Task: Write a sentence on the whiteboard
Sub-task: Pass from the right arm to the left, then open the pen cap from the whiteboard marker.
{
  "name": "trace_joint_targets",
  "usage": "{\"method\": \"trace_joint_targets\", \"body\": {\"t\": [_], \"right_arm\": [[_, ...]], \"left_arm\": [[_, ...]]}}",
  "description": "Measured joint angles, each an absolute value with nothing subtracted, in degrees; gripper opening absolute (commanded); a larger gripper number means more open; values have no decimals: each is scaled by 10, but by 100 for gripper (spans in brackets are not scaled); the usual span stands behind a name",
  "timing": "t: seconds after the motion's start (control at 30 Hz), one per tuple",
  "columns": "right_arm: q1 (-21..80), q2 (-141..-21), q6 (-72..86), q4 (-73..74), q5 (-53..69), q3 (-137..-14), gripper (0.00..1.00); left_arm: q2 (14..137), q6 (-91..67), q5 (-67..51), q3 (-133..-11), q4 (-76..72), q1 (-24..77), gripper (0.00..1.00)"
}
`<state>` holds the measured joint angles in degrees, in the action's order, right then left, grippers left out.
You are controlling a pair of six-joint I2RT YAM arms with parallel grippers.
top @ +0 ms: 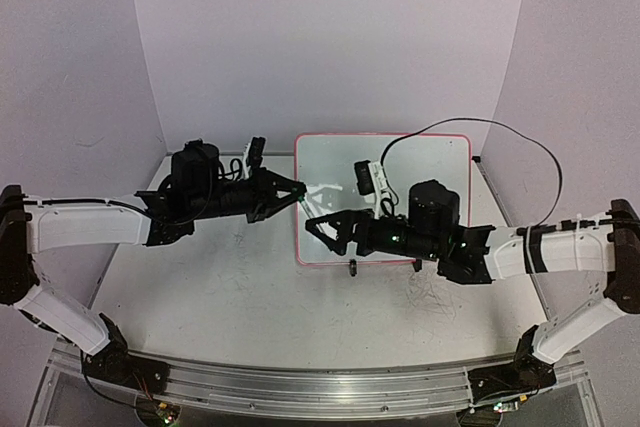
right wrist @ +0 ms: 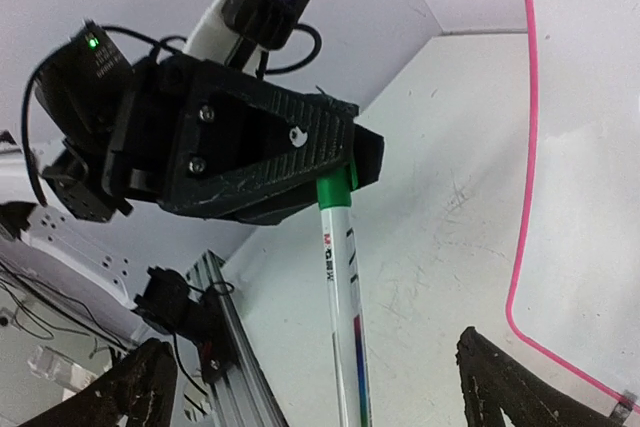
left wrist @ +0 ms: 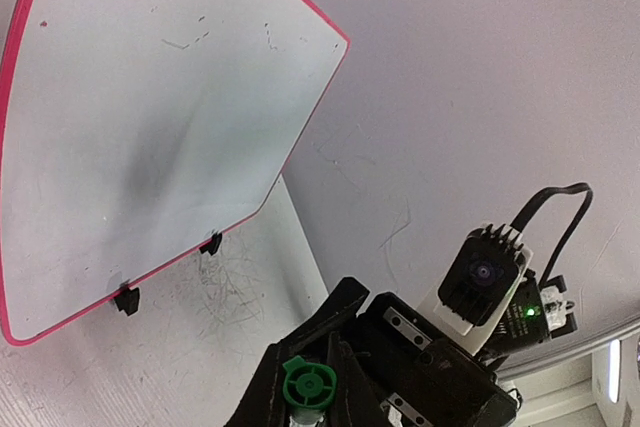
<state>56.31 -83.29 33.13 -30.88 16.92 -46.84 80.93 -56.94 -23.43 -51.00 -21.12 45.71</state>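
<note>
Inside left gripper (right wrist: 345, 175), marker (right wrist: 342, 277) end hidden, whiteboard (right wrist: 600, 197) cropped

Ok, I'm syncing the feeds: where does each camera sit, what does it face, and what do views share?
Top external: above and behind the bases, looking down on table, whiteboard, both arms, left fingers and right fingers.
Left wrist: wrist-mounted, looks past its own fingers, shut on a green-ended marker, toward whiteboard and right wrist camera.
Right wrist: wrist-mounted, looks between its own open fingers, toward the left fingers holding that marker.
Shared: both wrist views show marker and whiteboard.
</note>
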Motion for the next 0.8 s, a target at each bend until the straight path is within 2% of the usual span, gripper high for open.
{"method": "trace_joint_targets", "body": {"t": [0.07, 0.17, 0.5, 0.8], "right_arm": [[563, -822, 365, -344, 152, -456, 94], [563, -823, 403, -382, 131, -456, 80], [573, -860, 464, -482, 61, -457, 62], [580, -898, 466, -533, 23, -488, 47]], "left_arm": [[803, -586, -225, -514, -216, 457, 0], [795, -612, -211, -514, -235, 457, 0], [792, -738, -160, -472, -378, 457, 0], [795, -771, -136, -463, -428, 463, 0]]}}
